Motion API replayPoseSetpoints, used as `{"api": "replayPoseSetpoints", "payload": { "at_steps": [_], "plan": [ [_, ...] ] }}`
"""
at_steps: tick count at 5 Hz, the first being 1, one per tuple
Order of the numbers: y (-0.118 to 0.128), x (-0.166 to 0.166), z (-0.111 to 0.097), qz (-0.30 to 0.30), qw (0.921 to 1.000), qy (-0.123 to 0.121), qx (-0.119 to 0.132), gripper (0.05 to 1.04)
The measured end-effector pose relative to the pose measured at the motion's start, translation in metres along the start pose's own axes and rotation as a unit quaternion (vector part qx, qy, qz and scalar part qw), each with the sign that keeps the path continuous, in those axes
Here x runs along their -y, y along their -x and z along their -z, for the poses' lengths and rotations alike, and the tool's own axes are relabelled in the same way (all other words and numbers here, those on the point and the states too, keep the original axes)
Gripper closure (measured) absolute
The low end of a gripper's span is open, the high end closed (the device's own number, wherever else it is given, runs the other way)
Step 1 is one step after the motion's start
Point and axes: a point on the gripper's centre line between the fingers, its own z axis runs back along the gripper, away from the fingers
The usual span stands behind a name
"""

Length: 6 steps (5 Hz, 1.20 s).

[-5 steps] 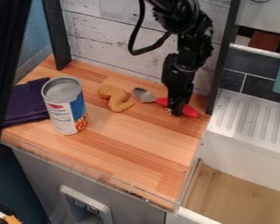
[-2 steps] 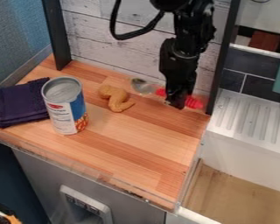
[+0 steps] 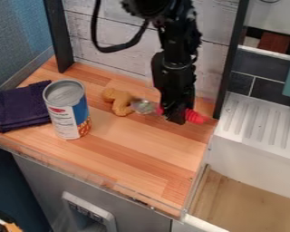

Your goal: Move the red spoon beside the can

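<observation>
Gripper (image 3: 176, 117), fingers closed on red spoon (image 3: 195, 116) at handle; prob. transport step; next: carry twd can (image 3: 67, 110), clear of tan toy (image 3: 119, 103)

You've got: spoon (image 3: 195, 118) handle red, gripper (image 3: 175, 120) black, can (image 3: 62, 120) 2 main colours, white + blue, cloth (image 3: 23, 106) dark purple, counter (image 3: 135, 158) orange-brown stripes.

Toy kitchen with sink (image 3: 253, 183).
</observation>
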Motion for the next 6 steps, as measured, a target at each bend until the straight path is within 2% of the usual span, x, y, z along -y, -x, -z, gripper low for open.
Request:
{"api": "replayPoseSetpoints", "payload": {
  "at_steps": [1,2,3,4,6],
  "plan": [
    [0.003,-0.004,0.006,-0.010,0.9977,-0.012,-0.066,0.673],
    [0.003,-0.004,0.012,-0.008,0.9962,-0.022,-0.084,0.673],
    [-0.011,-0.001,0.013,-0.016,0.9971,-0.015,-0.073,0.673],
    [-0.023,0.000,0.010,-0.030,0.9980,-0.019,-0.053,0.673],
    [-0.060,-0.002,0.007,-0.089,0.9952,-0.011,-0.040,0.673]
  ]
}}
